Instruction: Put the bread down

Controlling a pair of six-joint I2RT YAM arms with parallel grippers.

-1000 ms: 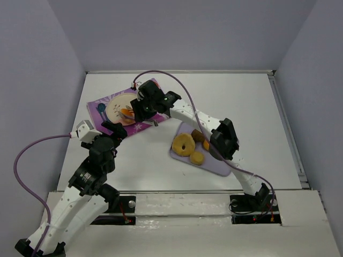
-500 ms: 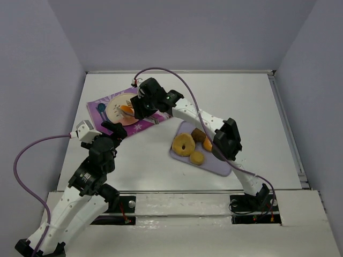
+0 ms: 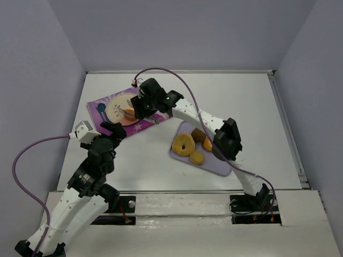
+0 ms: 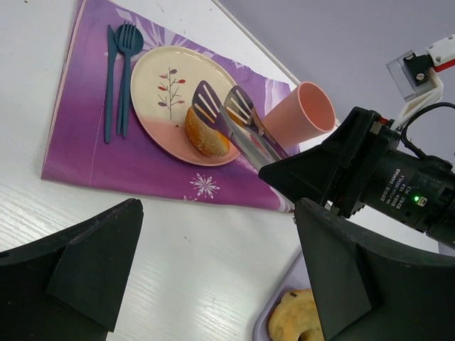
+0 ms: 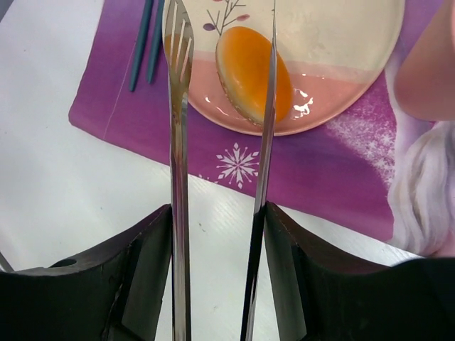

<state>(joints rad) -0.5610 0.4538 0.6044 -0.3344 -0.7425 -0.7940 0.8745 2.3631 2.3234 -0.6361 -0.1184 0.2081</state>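
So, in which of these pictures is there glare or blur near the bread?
Right wrist view: small white glare spots on the plate beside the bread, and the metal tongs shine. Left wrist view: bread sharp, the dark jaws of the left gripper in front look soft. Top view: even light, faint shadows, no glare.

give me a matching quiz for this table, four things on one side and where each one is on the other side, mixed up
Things:
1 bread
2 fork
3 ring doughnut
4 tongs

Places:
a on the lavender tray
b held in the right gripper
c on the plate
d on the purple placemat, beside the plate

Pairs: 1-c; 2-d; 3-a; 4-b
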